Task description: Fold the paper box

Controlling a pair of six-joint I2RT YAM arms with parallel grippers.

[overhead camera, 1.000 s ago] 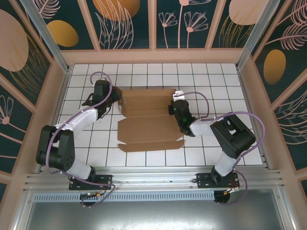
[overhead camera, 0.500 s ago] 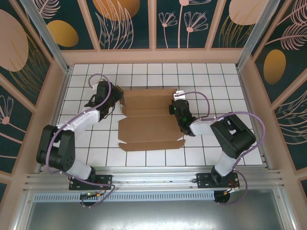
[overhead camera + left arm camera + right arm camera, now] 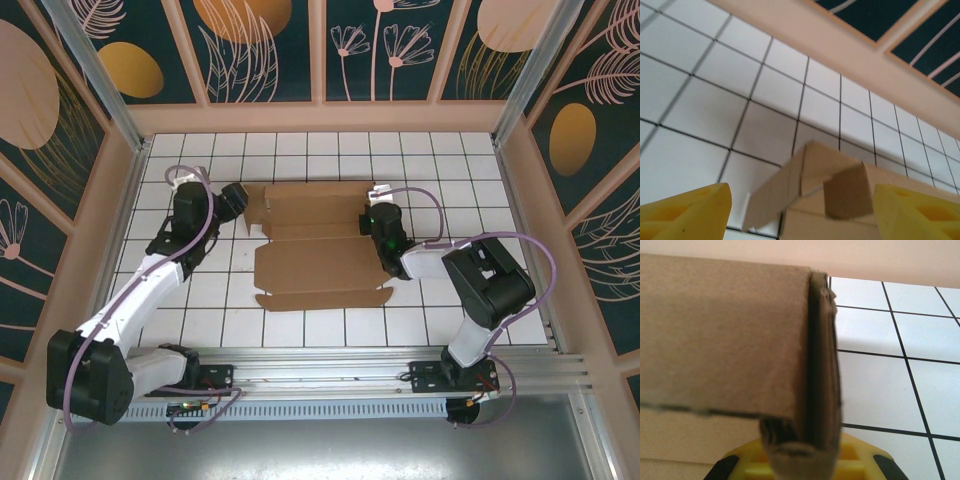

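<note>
Plain brown corrugated cardboard paper box [image 3: 318,255] sits mid white-tiled table [image 3: 450,170], long axis left-right. We note the right gripper [image 3: 377,216] pinching its right flap. The left gripper [image 3: 238,202] gapes empty, with the far-left corner just to its right.

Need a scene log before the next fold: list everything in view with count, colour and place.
paper box: one, brown cardboard, partly folded, middle of the table.
table: one, white tiles with dark grid lines, under the box.
enclosure walls: dark teal panels with pale pink plant patterns in peach frames, around the table.
rail: one, silver metal, along the near edge.
left gripper: one, yellow fingers, open, by the box's far-left corner.
right gripper: one, yellow fingers, shut on the box's right wall.
</note>
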